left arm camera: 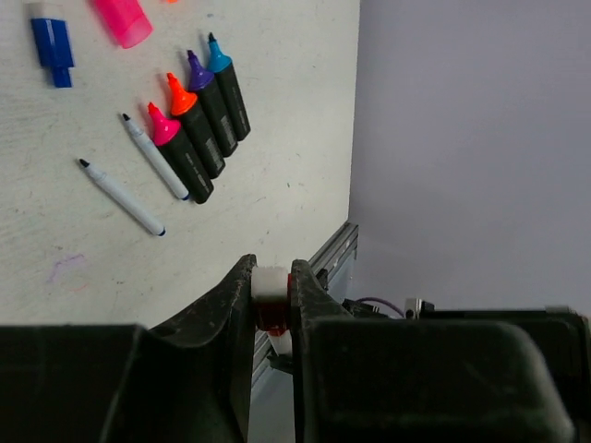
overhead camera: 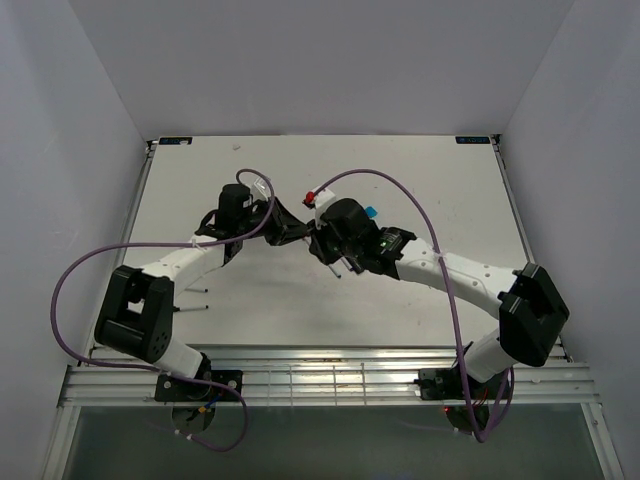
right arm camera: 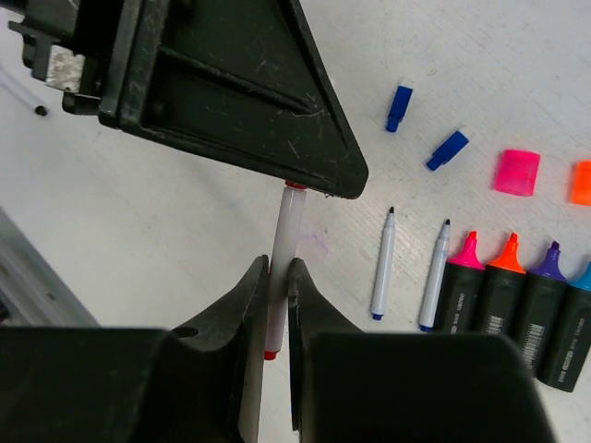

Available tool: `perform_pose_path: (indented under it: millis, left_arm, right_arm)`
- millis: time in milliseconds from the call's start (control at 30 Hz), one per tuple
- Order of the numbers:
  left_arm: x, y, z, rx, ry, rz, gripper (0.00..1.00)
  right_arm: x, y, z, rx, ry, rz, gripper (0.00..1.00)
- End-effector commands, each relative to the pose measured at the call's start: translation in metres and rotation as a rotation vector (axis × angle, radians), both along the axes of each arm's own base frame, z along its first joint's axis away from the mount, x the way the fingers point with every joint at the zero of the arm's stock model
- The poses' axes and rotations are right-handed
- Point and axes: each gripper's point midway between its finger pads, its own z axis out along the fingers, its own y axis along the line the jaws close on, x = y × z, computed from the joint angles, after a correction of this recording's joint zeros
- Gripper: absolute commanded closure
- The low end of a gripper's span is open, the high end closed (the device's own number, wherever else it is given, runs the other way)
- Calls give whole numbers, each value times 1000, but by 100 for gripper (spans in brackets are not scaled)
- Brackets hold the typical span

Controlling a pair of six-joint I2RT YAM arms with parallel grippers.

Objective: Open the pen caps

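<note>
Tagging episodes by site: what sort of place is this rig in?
Probably a lab test cell, not a home or office: plain panel walls box in a white table, and an aluminium rail at its near edge carries the cabled left arm and right arm.

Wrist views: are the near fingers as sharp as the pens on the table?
Left wrist view: the left fingers look dark and slightly soft, the black markers crisp. Right wrist view: the right fingers soft too, the white pens sharp.
</note>
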Motion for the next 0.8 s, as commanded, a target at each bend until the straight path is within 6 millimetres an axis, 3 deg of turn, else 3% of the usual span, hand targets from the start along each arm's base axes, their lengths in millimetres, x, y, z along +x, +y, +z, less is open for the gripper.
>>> perform_pose_path:
  millis: [0, 133, 233, 433, 700, 767]
  left_arm:
    - [-2, -8, 53, -26, -336, -144, 100]
    - [-12, -6, 87, -9, -556, -211, 100]
    - [-17, -5, 99, -15, -606, -226, 100]
    - [-25, -7, 102, -80, -567, -231, 100]
    - [-37, -14, 111, -193, -470, -291, 100]
    - [-41, -15, 116, -211, -469, -311, 100]
  right_arm:
    - [-31, 20, 42, 201, 83, 218, 92]
    - [-43, 20, 51, 293, 137, 306, 92]
    - [-49, 21, 63, 398, 179, 371, 92]
    - [-61, 18, 70, 542, 296, 449, 92]
    - [-54, 10, 75, 596, 257, 463, 92]
    - [-54, 10, 75, 597, 250, 466, 87]
